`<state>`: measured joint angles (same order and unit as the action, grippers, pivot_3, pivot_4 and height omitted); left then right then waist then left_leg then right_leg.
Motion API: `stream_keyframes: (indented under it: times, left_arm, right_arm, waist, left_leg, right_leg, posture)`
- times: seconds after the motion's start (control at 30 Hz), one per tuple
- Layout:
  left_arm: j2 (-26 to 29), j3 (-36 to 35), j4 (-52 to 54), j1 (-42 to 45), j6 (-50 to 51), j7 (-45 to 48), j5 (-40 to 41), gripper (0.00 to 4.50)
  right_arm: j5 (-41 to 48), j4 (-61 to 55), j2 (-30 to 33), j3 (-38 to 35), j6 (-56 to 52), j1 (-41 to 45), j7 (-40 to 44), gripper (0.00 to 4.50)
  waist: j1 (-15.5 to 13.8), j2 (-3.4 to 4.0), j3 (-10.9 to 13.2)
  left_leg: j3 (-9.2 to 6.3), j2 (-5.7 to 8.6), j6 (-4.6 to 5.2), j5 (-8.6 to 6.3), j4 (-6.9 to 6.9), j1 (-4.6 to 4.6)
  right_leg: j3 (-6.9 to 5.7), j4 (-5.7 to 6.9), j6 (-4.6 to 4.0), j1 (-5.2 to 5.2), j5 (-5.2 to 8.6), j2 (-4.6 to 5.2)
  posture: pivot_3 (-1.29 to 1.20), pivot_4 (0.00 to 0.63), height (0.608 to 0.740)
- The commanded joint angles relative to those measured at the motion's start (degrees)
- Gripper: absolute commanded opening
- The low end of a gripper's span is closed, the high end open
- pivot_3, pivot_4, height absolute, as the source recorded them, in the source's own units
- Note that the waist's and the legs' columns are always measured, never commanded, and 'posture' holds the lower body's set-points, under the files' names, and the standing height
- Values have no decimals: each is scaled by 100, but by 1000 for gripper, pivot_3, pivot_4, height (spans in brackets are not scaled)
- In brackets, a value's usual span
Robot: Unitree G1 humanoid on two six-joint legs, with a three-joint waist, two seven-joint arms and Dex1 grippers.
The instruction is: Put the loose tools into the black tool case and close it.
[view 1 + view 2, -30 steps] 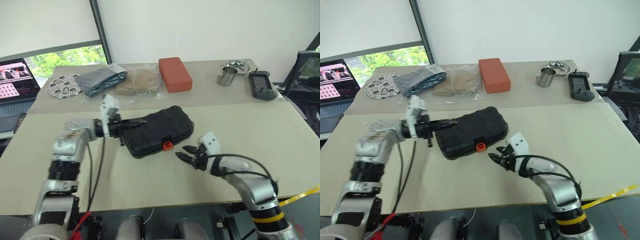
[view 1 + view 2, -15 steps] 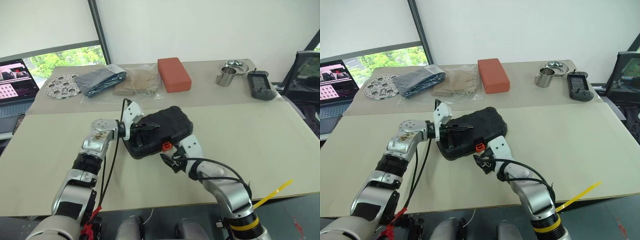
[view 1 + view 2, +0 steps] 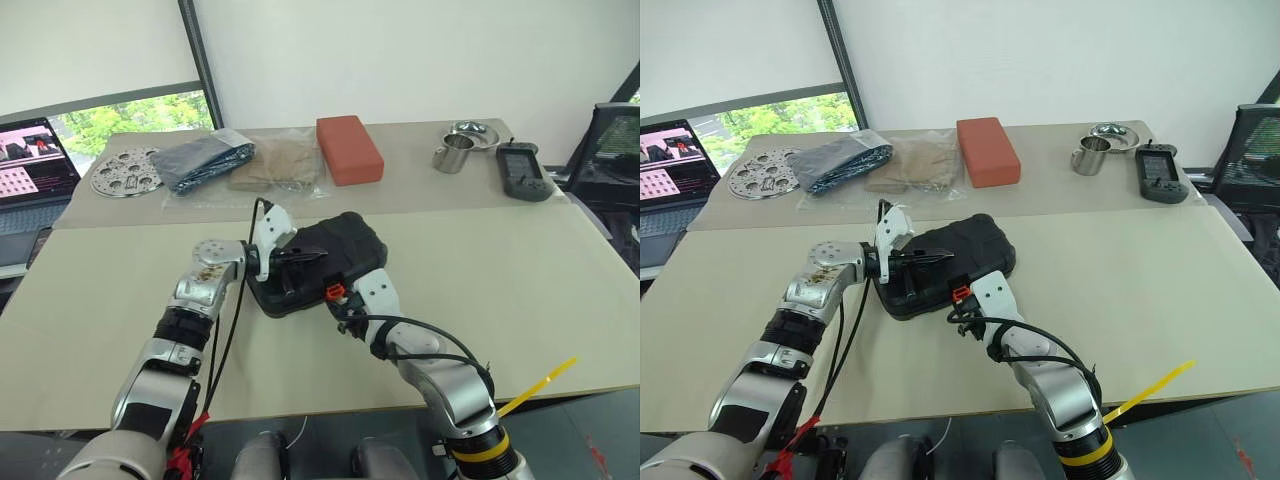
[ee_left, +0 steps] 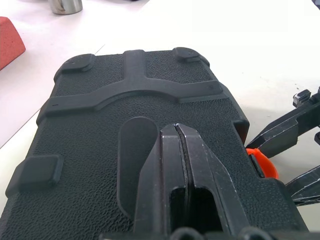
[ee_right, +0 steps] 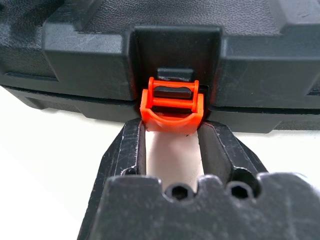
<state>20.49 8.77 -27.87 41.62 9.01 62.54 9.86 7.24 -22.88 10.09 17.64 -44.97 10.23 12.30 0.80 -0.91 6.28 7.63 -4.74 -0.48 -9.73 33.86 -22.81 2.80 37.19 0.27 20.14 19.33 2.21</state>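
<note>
We find bare beige table (image 3: 520, 280) to the right of the flat black moulded-plastic tool case (image 3: 335, 255) and in front of it on the left. Over the lid our left pincer (image 3: 318, 256) blocks the way; at the front edge our right pincer (image 5: 172, 145) flanks the orange latch (image 5: 171, 102). Behind, a brick-red rectangular block (image 3: 349, 148) and clear plastic bags (image 3: 280, 165) crowd the back.

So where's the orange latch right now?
In the right wrist view the latch sits on the closed case's front edge, just past the right claw's tips, its lower end between them.
</note>
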Motion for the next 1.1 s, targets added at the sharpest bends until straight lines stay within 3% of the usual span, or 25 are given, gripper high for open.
stream_keyframes:
  times: [0.03, 0.63, 1.1]
  left_arm:
    - [-44, 214, -97, -178, -95, -12, -214, 0]
    - [-150, 425, 12, -317, -274, 15, -373, 0]
    - [-185, 449, 113, -387, -238, 116, -443, 0]
  right_arm:
    - [-47, -428, 27, -37, -169, 128, -8, 1251]
    - [-47, -942, -23, -120, -607, 270, -68, 1170]
    - [36, -714, 160, -311, -150, 290, 229, 1170]
  waist:
    - [-5, 1, -1]
    - [-19, 2, -5]
    - [-20, 2, -5]
  left_leg:
    - [0, 0, 0, 0, 0, 0]
    - [-50, 8, 1, 0, 0, -11]
    - [-67, 14, 2, 0, 1, -20]
  right_leg:
    - [0, 0, 0, 0, 0, 1]
    - [-16, -2, 0, -1, 0, 7]
    - [-25, -4, 1, -1, 0, 8]
  posture:
    - [0, 150, 740]
    - [0, 150, 740]
    - [0, 150, 740]
